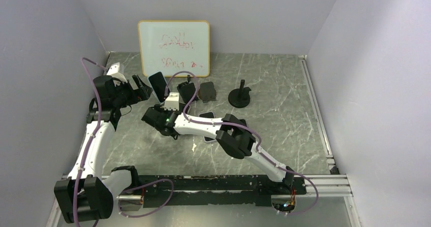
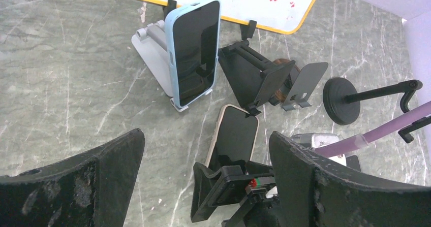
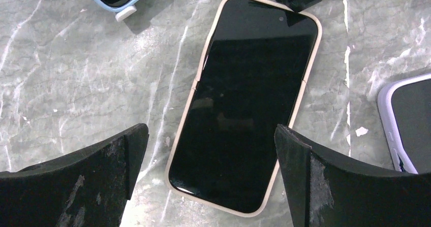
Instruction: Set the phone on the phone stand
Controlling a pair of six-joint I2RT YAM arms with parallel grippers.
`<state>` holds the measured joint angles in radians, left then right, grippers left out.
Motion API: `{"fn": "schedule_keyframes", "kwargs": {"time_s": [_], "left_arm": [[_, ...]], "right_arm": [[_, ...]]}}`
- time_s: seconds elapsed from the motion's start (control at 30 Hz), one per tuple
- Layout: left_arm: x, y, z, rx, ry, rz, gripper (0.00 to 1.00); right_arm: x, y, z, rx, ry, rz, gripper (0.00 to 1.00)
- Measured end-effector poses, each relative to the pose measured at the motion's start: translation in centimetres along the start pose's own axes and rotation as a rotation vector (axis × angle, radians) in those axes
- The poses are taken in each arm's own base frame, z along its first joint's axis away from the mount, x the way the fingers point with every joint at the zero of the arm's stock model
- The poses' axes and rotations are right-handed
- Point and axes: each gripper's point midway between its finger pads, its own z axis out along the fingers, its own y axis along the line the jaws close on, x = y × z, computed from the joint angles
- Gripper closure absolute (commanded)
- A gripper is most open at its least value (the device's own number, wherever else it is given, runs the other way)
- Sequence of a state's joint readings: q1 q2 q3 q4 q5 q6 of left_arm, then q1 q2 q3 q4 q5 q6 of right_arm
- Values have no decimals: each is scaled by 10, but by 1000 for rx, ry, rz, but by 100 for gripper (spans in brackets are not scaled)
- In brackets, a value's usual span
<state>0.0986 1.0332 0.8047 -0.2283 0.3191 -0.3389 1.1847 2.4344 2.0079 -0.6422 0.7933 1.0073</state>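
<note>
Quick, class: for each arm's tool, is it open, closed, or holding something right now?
Left tool: open, holding nothing.
Right tool: open, holding nothing, positioned over the beige-cased phone that lies flat.

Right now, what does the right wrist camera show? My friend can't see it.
A beige phone lies flat, screen up, on the grey table, framed by the open right gripper. A purple phone peeks in at the right edge.

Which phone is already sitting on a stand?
The blue-cased phone, leaning upright on the grey stand by the whiteboard. The beige-cased phone and the lavender-cased phone both lie flat on the table.
</note>
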Motion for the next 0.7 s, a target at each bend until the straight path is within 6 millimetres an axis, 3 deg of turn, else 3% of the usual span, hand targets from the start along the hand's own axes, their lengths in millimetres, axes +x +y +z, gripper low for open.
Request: {"fn": "schedule_keyframes", "kwargs": {"time_s": [0.7], "left_arm": [[5, 1, 2, 3, 4, 9, 4]], "right_arm": [[10, -20, 1, 65, 17, -58, 0]]}}
